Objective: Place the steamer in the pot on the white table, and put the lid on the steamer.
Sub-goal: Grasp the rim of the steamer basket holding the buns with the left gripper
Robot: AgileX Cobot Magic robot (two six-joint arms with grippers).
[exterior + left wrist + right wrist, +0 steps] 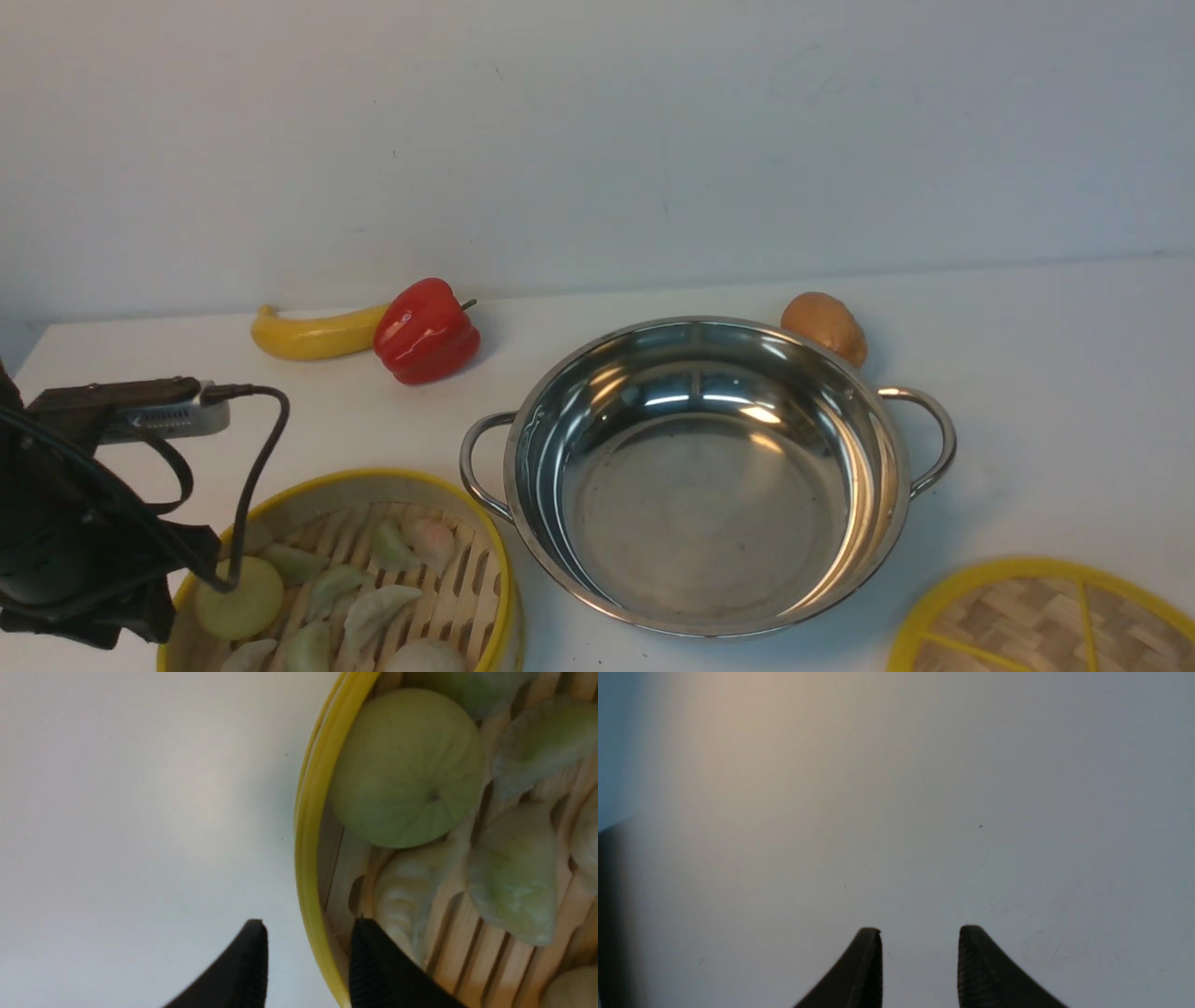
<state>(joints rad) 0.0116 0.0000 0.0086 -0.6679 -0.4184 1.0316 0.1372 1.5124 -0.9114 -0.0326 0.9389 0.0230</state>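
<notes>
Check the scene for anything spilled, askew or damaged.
Nothing stands out: the pot sits level, the food lies inside the steamer, and I see no spill or damage. The lid is partly out of frame.

You see the steamer point(504, 597) only in part: the front view's near edge cuts off its near side, and the left arm point(84, 541) covers some of its left rim. You get just the far part of the lid point(1036, 625); the rest runs out past the near edge. The left gripper's fingertips lie inside your front view, and its fingers point(252, 952) blur in the left wrist view. The pot point(709, 523) hides part of the brown, roundish thing point(822, 322) behind it. In the right wrist view, you cannot tell what the blurred dark shape point(612, 914) is.
</notes>
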